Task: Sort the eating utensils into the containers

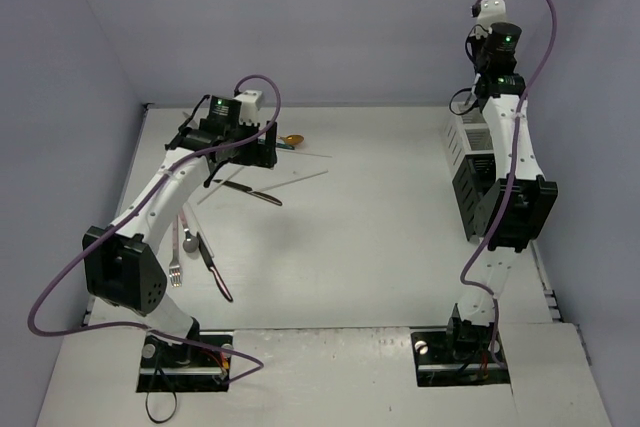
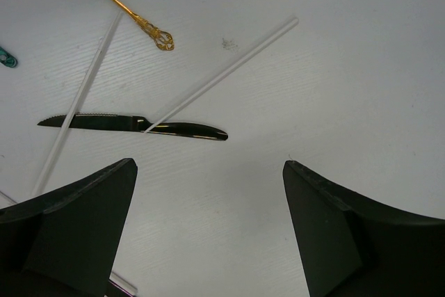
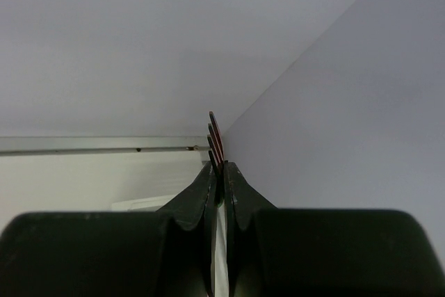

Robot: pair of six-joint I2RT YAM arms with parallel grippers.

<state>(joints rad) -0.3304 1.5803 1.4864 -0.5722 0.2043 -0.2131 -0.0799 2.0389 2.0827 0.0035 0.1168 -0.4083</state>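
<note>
Pick-up step: my left fingers [image 1: 245, 147] hang wide open and empty over the knife [image 2: 132, 125] on the worktop [image 1: 380, 237]; next I must lower and close across its handle; my right fingers [image 3: 221, 179] pinch a pronged piece [image 3: 214, 137] near the holders [image 1: 470, 192].
</note>
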